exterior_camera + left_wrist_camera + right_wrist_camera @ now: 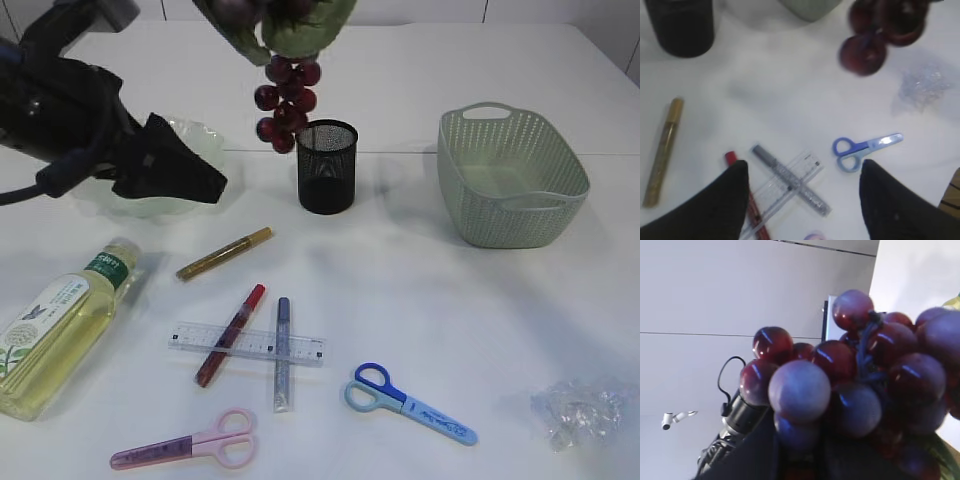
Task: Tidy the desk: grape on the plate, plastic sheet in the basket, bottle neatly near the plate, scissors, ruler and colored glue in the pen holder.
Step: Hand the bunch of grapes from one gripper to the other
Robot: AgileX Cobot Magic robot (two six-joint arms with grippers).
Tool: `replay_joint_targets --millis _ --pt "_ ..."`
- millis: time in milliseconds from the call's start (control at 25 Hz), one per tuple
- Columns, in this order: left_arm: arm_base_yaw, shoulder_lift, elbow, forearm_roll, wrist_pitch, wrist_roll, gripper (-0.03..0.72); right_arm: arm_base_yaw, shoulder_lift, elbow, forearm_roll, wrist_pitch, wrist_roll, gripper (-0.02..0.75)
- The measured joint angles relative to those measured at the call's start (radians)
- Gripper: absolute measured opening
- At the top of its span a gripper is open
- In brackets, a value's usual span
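— Grippers first: how do they stand?
— Left gripper (pixel 802 200) hangs over the desk with its two dark fingers (pixel 715 210) well apart and nothing between them. Right gripper (pixel 805 460) is clamped on the grape bunch (pixel 287 100), which hangs in the air at the top of the exterior view, above and just left of the black mesh pen holder (pixel 327 166).
— And the plate?
— Pale green plate (pixel 200 140) sits at the back left, partly hidden by the left arm.
— What lies under the left gripper?
— Clear ruler (pixel 247 343), with a red glue pen (pixel 230 335) and a grey glue pen (pixel 282 352) lying across it. A gold glue pen (pixel 224 253) lies apart, nearer the plate. Blue scissors (pixel 408 402) lie to the right of the ruler, pink scissors (pixel 187 446) at the front edge.
— Bottle, sheet, basket?
— Bottle (pixel 60 328) of yellow liquid lies on its side at the left. Crumpled plastic sheet (pixel 580 410) is at the front right, well apart from the green basket (pixel 510 178) at the back right.
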Motion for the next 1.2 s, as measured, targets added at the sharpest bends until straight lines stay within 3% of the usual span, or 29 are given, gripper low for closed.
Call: replay_joint_targets --millis 320,720,1200 --pt "-0.028 0.0 0.0 -0.266 0.0 0.236 0.559 0.0 0.0 0.0 0.109 0.0 -0.002 0.131" --pt "-0.028 -0.008 0.0 -0.481 -0.042 0.484 0.564 0.0 0.0 0.0 0.256 -0.004 -0.024 0.13" --pt "-0.028 -0.008 0.0 -0.773 -0.008 0.695 0.564 0.0 0.0 0.0 0.271 -0.006 -0.039 0.13"
